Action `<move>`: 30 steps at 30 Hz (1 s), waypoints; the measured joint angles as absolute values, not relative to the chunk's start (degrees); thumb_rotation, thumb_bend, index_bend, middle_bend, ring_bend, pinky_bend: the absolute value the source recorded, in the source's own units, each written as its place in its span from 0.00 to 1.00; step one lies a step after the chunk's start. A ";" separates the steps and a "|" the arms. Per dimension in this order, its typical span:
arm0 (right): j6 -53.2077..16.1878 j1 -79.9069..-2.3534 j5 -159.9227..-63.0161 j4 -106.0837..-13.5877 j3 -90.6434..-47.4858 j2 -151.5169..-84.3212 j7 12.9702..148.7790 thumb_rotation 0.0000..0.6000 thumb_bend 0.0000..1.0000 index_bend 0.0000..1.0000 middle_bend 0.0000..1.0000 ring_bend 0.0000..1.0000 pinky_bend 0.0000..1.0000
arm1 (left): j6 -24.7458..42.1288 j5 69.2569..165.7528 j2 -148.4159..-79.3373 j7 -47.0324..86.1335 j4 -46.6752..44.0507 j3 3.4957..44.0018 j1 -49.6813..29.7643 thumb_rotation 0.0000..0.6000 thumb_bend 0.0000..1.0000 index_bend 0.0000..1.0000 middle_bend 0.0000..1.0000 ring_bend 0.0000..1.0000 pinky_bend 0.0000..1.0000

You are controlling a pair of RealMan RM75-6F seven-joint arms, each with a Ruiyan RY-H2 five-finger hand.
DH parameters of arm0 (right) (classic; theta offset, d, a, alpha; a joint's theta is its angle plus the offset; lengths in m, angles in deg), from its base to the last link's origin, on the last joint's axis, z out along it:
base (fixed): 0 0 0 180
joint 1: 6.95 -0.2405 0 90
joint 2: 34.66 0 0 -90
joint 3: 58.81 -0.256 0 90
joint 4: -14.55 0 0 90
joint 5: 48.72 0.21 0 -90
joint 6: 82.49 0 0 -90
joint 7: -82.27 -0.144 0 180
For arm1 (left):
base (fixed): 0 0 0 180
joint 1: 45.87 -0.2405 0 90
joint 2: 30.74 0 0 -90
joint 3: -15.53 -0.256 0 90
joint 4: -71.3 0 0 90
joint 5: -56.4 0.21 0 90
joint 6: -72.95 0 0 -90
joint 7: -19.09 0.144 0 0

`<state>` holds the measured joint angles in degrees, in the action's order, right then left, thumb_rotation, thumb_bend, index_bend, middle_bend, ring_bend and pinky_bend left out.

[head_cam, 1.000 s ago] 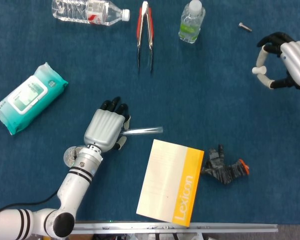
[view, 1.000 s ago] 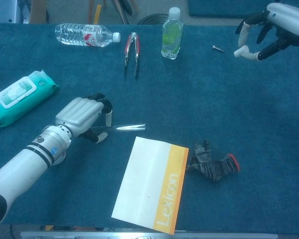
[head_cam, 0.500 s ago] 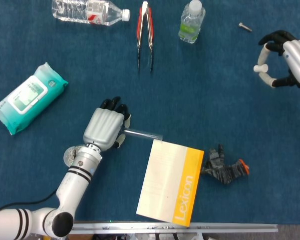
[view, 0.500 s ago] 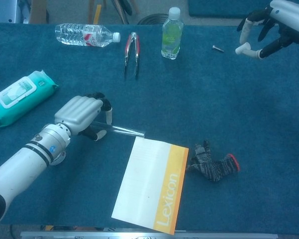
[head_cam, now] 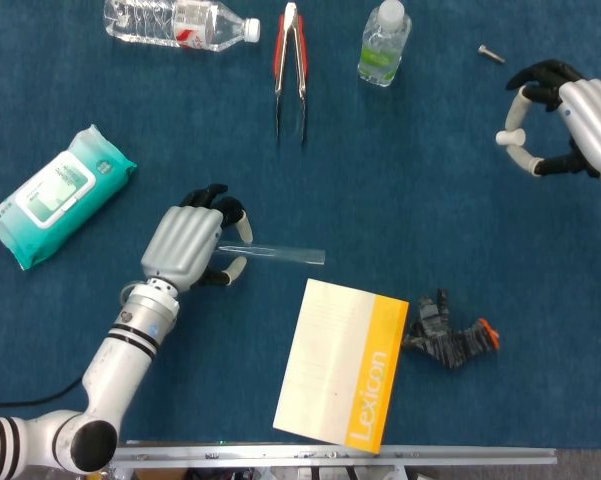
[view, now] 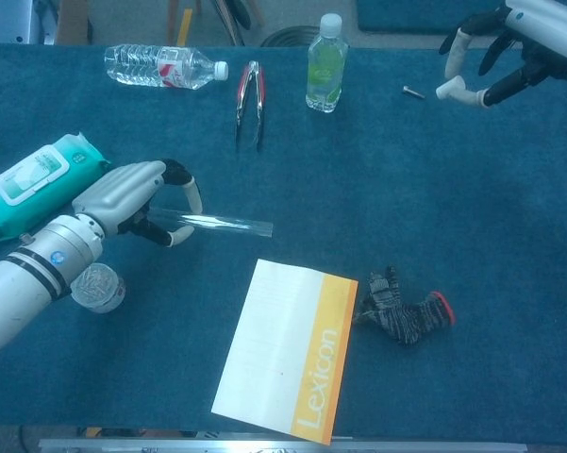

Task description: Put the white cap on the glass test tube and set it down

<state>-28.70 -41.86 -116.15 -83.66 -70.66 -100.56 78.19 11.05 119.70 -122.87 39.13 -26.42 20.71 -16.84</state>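
1. Clear glass test tube (head_cam: 280, 254), centre-left, is pinched at one end by the left hand (head_cam: 185, 248), still uncapped.
2. Small white cap (head_cam: 510, 136), upper right, sits clamped in the right hand (head_cam: 565, 118); joining and setting down remain.

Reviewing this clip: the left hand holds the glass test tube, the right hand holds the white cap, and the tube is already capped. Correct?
Not quite. The tube is not capped yet: in the head view the white cap sits in the right hand at the far right, well apart from the glass test tube, which the left hand holds. The rest stands.
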 measured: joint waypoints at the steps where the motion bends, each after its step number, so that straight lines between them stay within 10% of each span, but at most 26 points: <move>1: -28.69 -41.87 -116.14 -83.69 -70.65 -100.57 78.26 1.00 0.31 0.64 0.31 0.17 0.39 | 11.46 119.62 -122.48 38.23 -26.55 20.83 -16.89 1.00 0.36 0.61 0.31 0.12 0.15; 30: -28.56 -42.97 -119.91 -88.53 -72.02 -101.30 72.93 1.00 0.31 0.64 0.31 0.17 0.39 | 23.93 117.57 -114.76 8.94 -32.21 26.68 -15.89 1.00 0.36 0.62 0.31 0.12 0.15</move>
